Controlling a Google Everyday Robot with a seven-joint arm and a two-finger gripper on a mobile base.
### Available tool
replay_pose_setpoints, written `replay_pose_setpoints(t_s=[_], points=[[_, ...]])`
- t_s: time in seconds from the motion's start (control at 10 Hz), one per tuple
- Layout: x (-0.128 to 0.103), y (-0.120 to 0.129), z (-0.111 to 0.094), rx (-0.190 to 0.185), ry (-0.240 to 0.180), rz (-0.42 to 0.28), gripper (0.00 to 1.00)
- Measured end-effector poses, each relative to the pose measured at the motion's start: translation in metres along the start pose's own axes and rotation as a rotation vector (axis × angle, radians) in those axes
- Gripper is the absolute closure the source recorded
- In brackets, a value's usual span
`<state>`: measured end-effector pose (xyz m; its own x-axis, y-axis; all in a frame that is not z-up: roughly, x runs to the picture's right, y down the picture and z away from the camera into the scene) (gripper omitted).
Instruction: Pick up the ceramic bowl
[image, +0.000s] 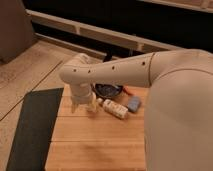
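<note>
The ceramic bowl, round, dark and glossy, sits near the far edge of the wooden table, partly hidden behind my white arm. My gripper hangs over the table's left part, just left of and nearer than the bowl, with its fingers pointing down at the wood. It holds nothing that I can see.
A white bottle-like item lies on the table right of the gripper. A small blue-grey object lies beside it. An orange thing peeks out by the bowl. A dark mat covers the floor left of the table. My arm fills the right.
</note>
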<state>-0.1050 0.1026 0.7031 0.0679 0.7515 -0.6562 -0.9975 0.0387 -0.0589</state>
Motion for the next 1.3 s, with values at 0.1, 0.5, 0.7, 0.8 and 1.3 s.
replay_pose_setpoints(t_s=[0.1, 0.5, 0.7, 0.8, 1.3], points=[[0.000, 0.000, 0.000, 0.000, 0.000, 0.000, 0.35], [0.000, 0.000, 0.000, 0.000, 0.000, 0.000, 0.35], [0.000, 0.000, 0.000, 0.000, 0.000, 0.000, 0.35], [0.000, 0.000, 0.000, 0.000, 0.000, 0.000, 0.35], [-0.022, -0.003, 0.000, 0.008, -0.037, 0.004, 0.35]])
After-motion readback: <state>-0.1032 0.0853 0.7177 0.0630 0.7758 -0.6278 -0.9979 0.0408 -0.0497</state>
